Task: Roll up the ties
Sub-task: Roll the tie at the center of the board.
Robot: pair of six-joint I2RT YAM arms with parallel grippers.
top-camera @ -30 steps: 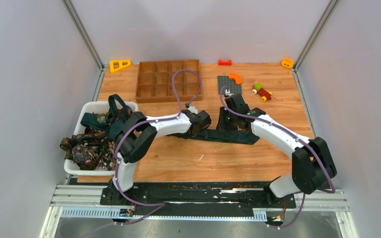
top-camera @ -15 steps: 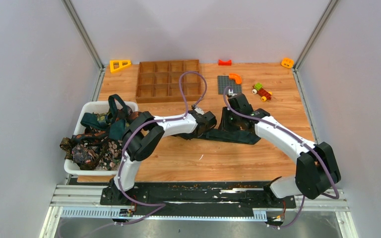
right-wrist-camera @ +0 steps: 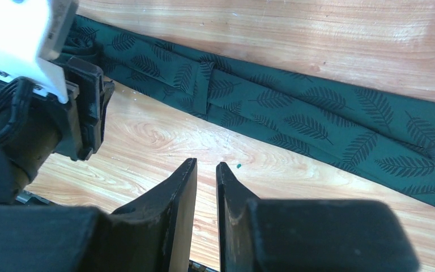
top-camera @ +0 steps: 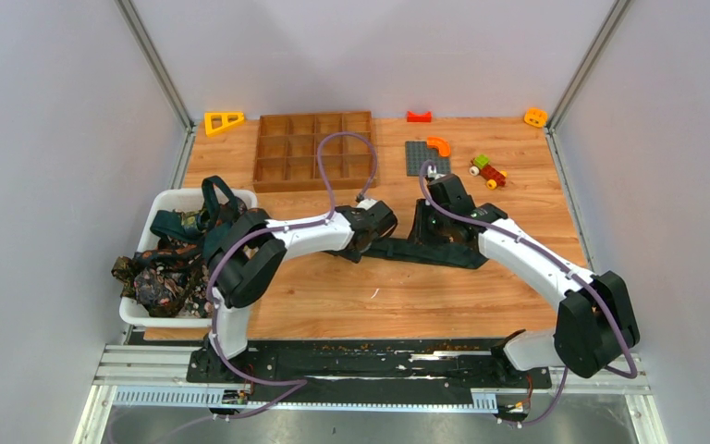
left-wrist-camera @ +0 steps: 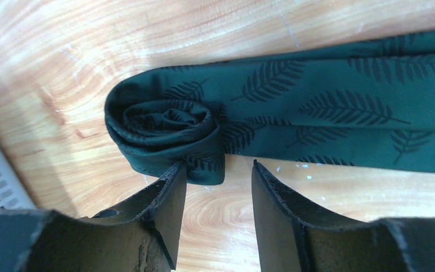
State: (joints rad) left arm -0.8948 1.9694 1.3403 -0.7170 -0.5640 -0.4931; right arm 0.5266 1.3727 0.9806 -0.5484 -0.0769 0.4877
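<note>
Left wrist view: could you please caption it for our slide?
Open left hand just short of the rolled end of a dark green leaf-print tie.
</note>
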